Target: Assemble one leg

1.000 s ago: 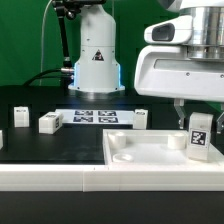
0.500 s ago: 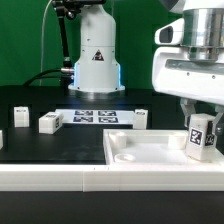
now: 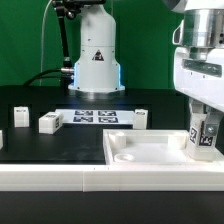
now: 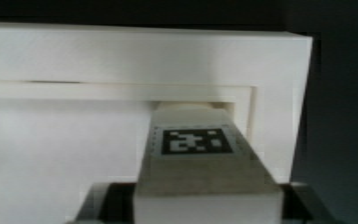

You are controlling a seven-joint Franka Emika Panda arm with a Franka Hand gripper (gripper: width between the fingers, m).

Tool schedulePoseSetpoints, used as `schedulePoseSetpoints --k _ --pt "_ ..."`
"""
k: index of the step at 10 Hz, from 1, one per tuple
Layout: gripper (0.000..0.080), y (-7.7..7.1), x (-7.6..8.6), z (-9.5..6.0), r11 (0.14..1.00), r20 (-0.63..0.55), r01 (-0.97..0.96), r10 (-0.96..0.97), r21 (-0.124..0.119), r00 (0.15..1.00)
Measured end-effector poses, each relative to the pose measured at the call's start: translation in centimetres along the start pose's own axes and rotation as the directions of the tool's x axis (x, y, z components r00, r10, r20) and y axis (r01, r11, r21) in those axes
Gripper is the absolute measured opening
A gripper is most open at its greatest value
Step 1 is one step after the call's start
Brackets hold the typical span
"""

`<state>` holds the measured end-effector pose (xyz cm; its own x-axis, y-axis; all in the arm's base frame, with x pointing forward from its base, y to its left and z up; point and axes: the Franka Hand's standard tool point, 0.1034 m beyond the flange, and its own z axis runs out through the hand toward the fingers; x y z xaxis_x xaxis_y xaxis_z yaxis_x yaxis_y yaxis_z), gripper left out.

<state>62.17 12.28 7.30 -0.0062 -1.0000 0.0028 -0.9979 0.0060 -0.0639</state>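
Observation:
My gripper is shut on a leg, a small white block with a black-and-white tag, and holds it upright over the near corner of the large white square panel at the exterior view's right. In the wrist view the leg fills the space between my fingers, its end close to the panel's raised corner. Whether the leg touches the panel I cannot tell. Three more legs lie on the black table: one, one, and one.
The marker board lies at the back middle of the table, before the robot base. Another white part shows at the exterior view's left edge. A white ledge runs along the front.
My gripper has turned with the leg in it, above the panel's right corner. The other parts have not moved.

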Motion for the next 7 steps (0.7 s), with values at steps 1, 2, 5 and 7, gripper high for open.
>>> schedulePoseSetpoints --k 1,2,5,7 --pt "0.0297 0.01 -0.04 0.0 1.0 0.0 -0.018 0.018 0.0 1.0" --pt "0.0297 0.02 -0.07 0.0 1.0 0.0 -0.013 0.013 0.0 1.0" --pt "0.0618 -0.17 0.25 -0.05 0.99 -0.001 0.139 -0.139 0.005 0.99" --pt "0.064 -0.23 0.39 -0.06 0.943 -0.004 0.334 -0.334 0.006 0.943"
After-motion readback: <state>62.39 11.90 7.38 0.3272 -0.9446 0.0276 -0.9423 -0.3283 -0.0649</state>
